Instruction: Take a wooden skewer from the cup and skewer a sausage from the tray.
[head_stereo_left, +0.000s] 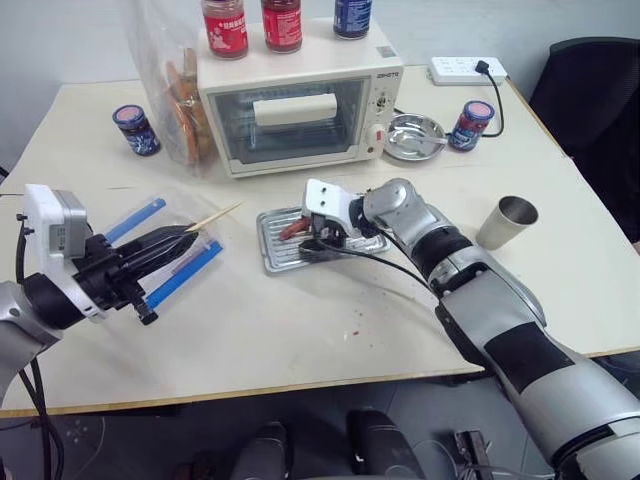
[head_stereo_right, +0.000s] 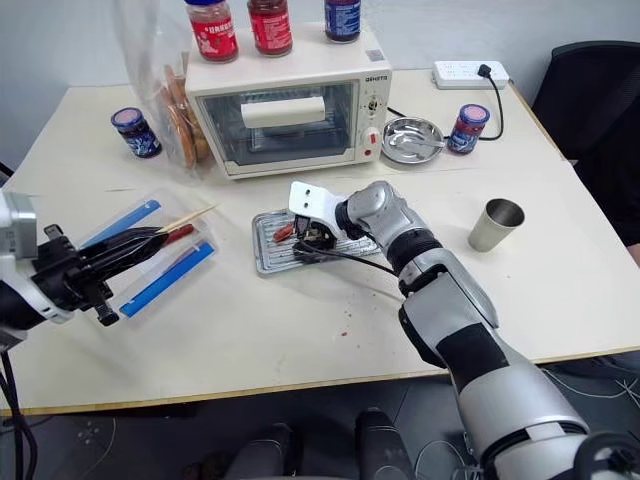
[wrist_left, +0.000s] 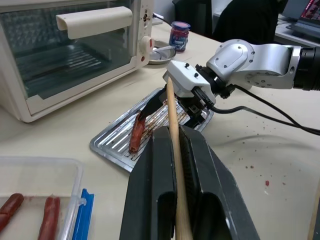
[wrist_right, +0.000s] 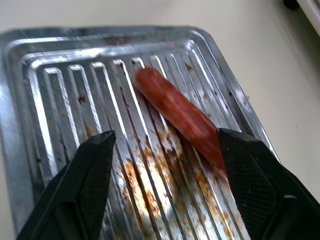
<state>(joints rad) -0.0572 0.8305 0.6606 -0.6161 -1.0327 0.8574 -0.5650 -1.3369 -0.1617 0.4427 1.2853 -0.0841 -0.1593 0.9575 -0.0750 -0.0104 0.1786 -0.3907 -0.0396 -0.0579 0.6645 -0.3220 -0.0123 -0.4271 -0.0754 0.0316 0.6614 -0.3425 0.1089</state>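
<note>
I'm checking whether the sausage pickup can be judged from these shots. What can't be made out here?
- Sausage: right wrist view, its near end blurs beside a finger, so contact is unclear.
- Wooden skewer: left wrist view, its rear runs off the edge between the left gripper's shut jaws.
- Tray: head views, the right gripper hides its right part.
- Cup: head views, any skewers inside cannot be seen.

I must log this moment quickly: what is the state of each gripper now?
Left gripper: shut on the wooden skewer.
Right gripper: open above the tray, the sausage between its fingers, not gripped.
</note>
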